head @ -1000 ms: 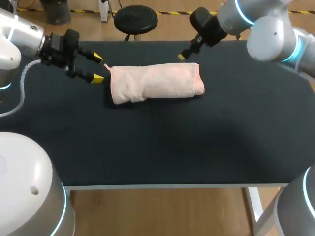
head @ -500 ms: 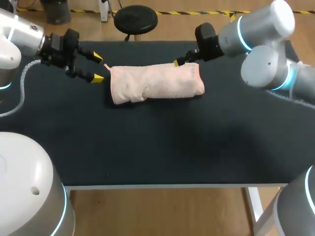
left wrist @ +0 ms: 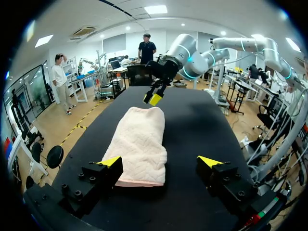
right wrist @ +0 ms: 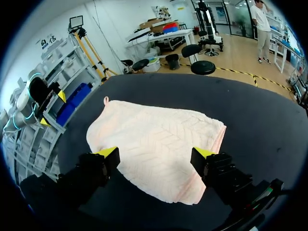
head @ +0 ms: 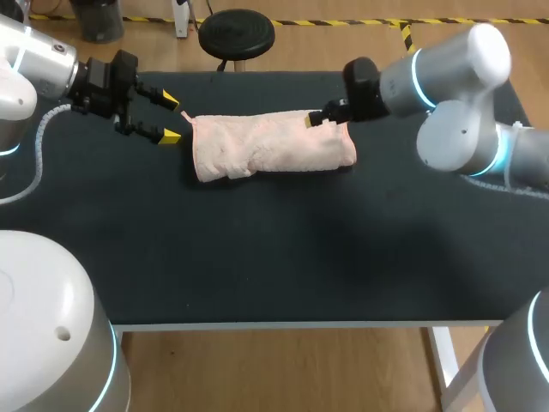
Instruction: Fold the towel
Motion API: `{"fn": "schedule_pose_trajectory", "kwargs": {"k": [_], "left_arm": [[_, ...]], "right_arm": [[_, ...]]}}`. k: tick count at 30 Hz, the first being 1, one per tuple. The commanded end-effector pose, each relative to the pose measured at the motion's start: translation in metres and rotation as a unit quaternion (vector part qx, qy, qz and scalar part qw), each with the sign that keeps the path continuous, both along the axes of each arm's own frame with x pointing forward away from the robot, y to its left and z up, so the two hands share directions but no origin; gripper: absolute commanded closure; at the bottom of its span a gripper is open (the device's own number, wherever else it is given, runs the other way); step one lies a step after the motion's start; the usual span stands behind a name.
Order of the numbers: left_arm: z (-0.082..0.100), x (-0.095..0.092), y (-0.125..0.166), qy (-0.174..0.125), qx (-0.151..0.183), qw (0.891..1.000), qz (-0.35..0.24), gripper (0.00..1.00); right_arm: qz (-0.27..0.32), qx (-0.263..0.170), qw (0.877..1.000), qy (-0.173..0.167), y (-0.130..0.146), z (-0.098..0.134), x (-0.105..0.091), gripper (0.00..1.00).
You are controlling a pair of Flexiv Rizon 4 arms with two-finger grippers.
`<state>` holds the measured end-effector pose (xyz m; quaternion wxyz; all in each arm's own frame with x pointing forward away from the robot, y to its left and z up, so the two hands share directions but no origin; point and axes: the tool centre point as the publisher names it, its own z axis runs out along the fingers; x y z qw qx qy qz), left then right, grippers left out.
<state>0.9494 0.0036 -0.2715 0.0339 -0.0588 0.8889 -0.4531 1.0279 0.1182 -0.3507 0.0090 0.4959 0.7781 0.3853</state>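
Right end effector [right wrist: 156, 154] first: its two yellow-tipped fingers are spread wide, clamped on nothing. The pink towel [right wrist: 154, 139] lies right under and between them, its long side spanning the gap. Whether the tips press on the cloth, I can't tell. From above, that end effector [head: 322, 118] sits over the towel's far right corner, and the right arm [head: 446, 77] comes in from the right side.

Over to the left end effector [head: 171, 118]: fingers apart here too, gripping nothing, poised just beside the towel's left end. In the left wrist view, this end effector [left wrist: 160, 161] has the towel's [left wrist: 139, 144] short end just ahead of it, lying in the gap between its fingers and closer to one finger than the other. The right end effector [left wrist: 154, 98] hangs over the towel's opposite end.

The towel [head: 270, 144] itself is folded into a long, thick band. It lies flat on the far half of the dark worktop [head: 300, 249], reaching from one end effector to the other.
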Motion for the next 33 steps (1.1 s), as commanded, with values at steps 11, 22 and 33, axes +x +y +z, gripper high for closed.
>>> {"fn": "schedule_pose_trajectory", "kwargs": {"k": [11, 22, 33], "left_arm": [[-0.001, -0.001, 0.000, -0.001, 0.000, 1.000, 0.000, 0.00], [-0.001, -0.001, 0.000, -0.001, 0.000, 1.000, 0.000, 0.00], [-0.001, -0.001, 0.000, -0.001, 0.000, 1.000, 0.000, 0.00]], "right_arm": [[0.004, 0.072, 0.992, 0.104, -0.041, -0.010, 0.013, 0.00], [0.069, 0.061, 0.982, 0.165, -0.046, -0.035, 0.028, 0.00], [0.076, 0.085, 0.976, 0.187, -0.046, -0.053, 0.025, 0.00]]}}
